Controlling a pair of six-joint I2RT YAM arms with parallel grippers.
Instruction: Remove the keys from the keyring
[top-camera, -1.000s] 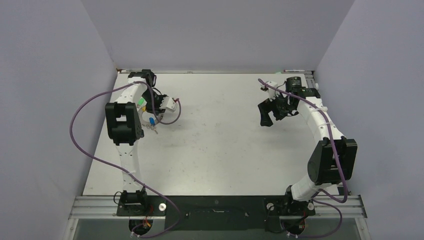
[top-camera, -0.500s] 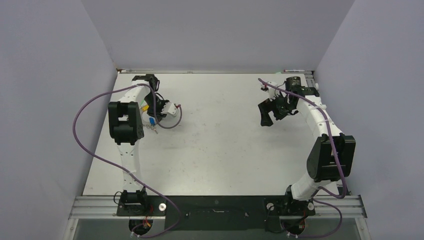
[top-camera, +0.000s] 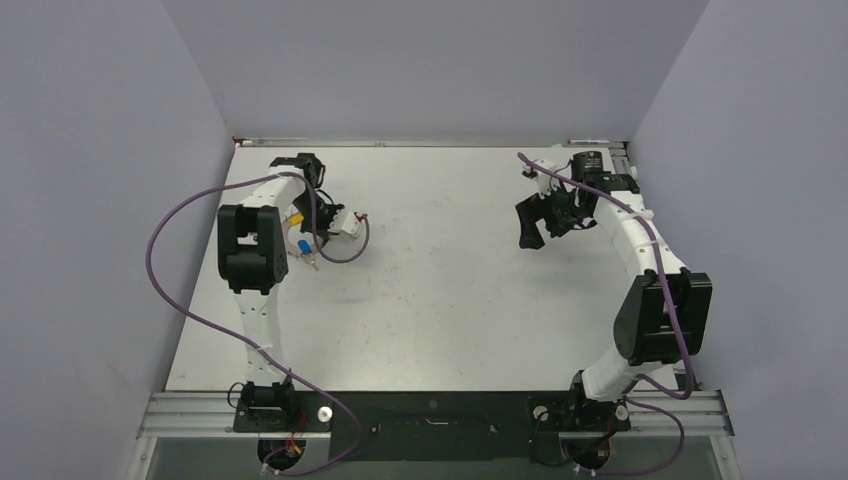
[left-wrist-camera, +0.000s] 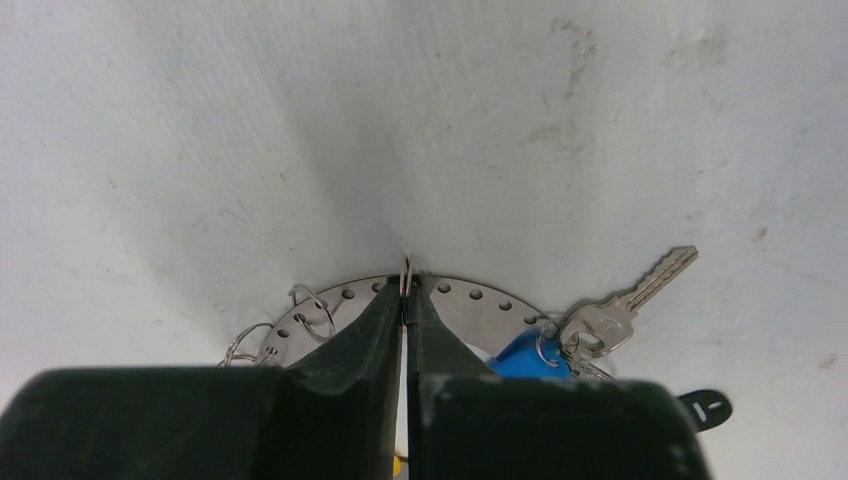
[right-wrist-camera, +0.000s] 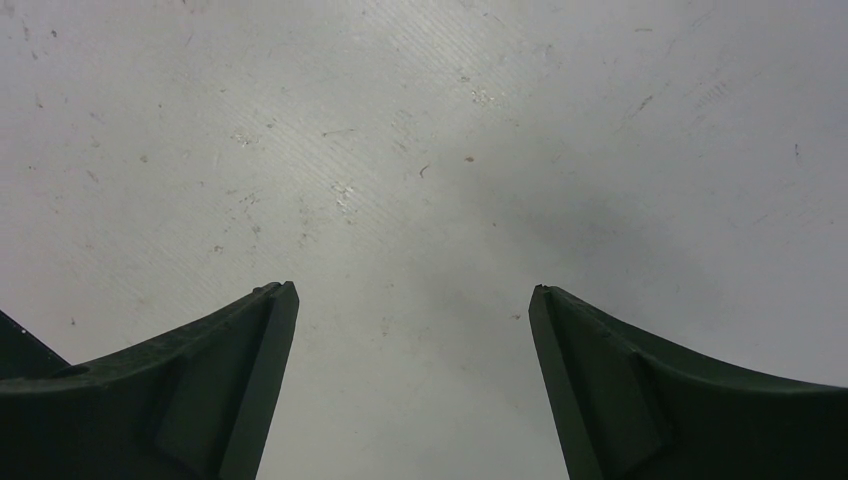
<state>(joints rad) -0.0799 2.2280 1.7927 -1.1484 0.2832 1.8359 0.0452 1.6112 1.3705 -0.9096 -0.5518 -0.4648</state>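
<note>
Have the left gripper (left-wrist-camera: 406, 300) clenched tip-to-tip on a small wire loop (left-wrist-camera: 406, 272) standing at the far rim of the keyring (left-wrist-camera: 470, 298). Puts the keyring flat on the table (left-wrist-camera: 200, 150), right under and just ahead of the fingertips, in the far-left part of the table by the top view. See the keys (left-wrist-camera: 622, 302) fanned off the ring's right side: silver one with long axis pointing away and right, blue head (left-wrist-camera: 520, 355) just beside it. More loose loops (left-wrist-camera: 312, 305) on the left rim. Have the right gripper (right-wrist-camera: 412, 300) splayed wide over bare table, holding nothing, well apart from the ring. Left arm nearer by far. Looks like the pull wants to run along the finger axis, outward off the rim. Leaves open table ahead of the fingers and toward the middle. Less room on the left, with the table's left edge near.
</note>
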